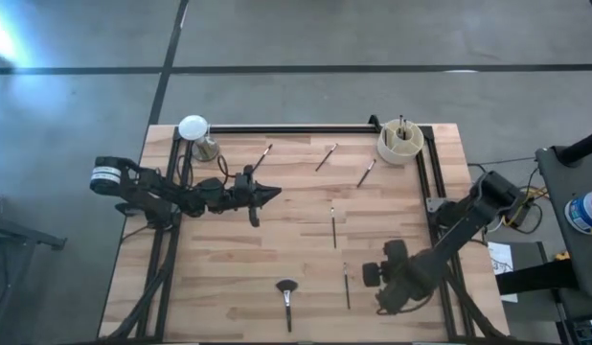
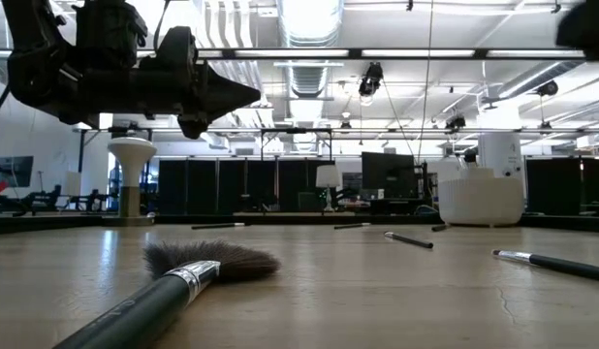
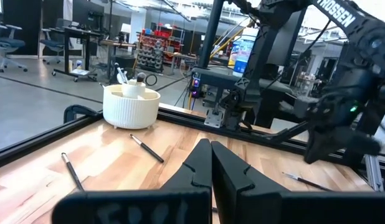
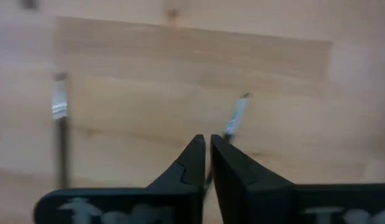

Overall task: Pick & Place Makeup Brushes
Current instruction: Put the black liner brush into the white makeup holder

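Makeup brushes (image 1: 334, 228) lying scattered flat on the bench (image 1: 229, 259), fluffy-headed brush (image 1: 286, 299) pointing its head toward the white cup (image 1: 399, 142), left gripper (image 1: 272, 195) hovering clenched, right gripper (image 4: 207, 149) jaws nearly closed, hovering above a thin brush (image 4: 235, 118), "TROSSEN" lettering showing on the right arm (image 3: 342, 15).

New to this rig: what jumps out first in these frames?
Thin makeup brushes lie scattered over the wooden table, and a fluffy fan brush sits at the near edge. A white ribbed cup at the far right corner already holds a few. The left hand hovers shut at the table's left middle.
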